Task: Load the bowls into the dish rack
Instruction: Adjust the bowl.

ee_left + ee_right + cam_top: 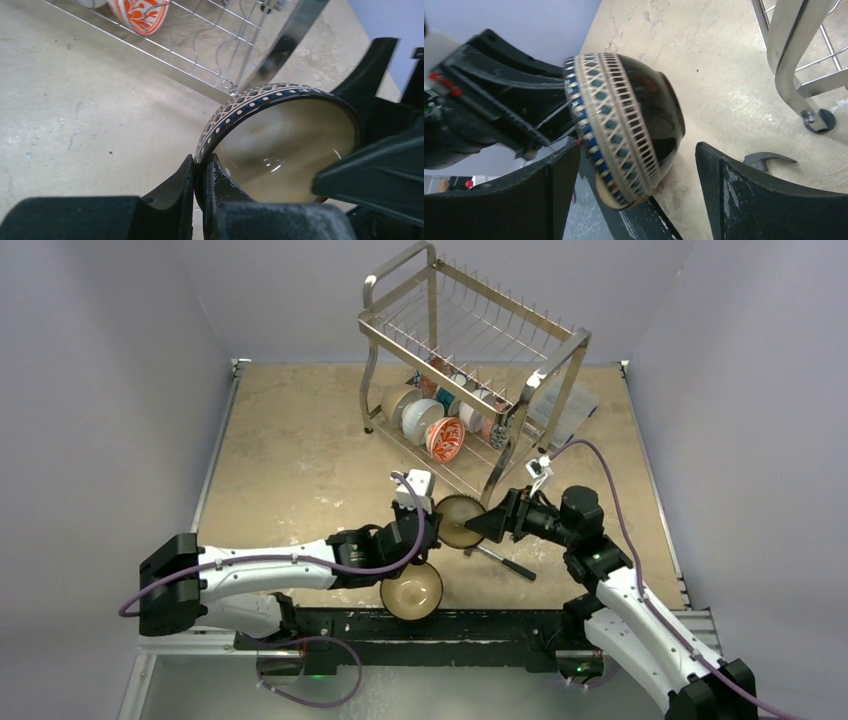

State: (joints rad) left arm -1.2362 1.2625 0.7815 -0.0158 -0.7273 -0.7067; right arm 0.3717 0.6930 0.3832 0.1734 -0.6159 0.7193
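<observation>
**Bowl held between both arms**

The left fingers (175, 187) are pinching a dark banded bowl (285, 145) by its rim, shut on it, holding it on edge above the surface's (290, 450) near middle. The right fingers (744, 190) are standing wide either side of it, clamping nothing: probably a handover, so the arm nearer the rack (440, 365) can slot it in upright. The rack is standing at the far edge, other bowls (445, 438) lining its lower tier. A second bowl (411, 592) is sitting at the near edge.

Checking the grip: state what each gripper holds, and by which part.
Left gripper pinches the dark patterned bowl by its rim. Right gripper stands open around it, holding nothing.
</observation>
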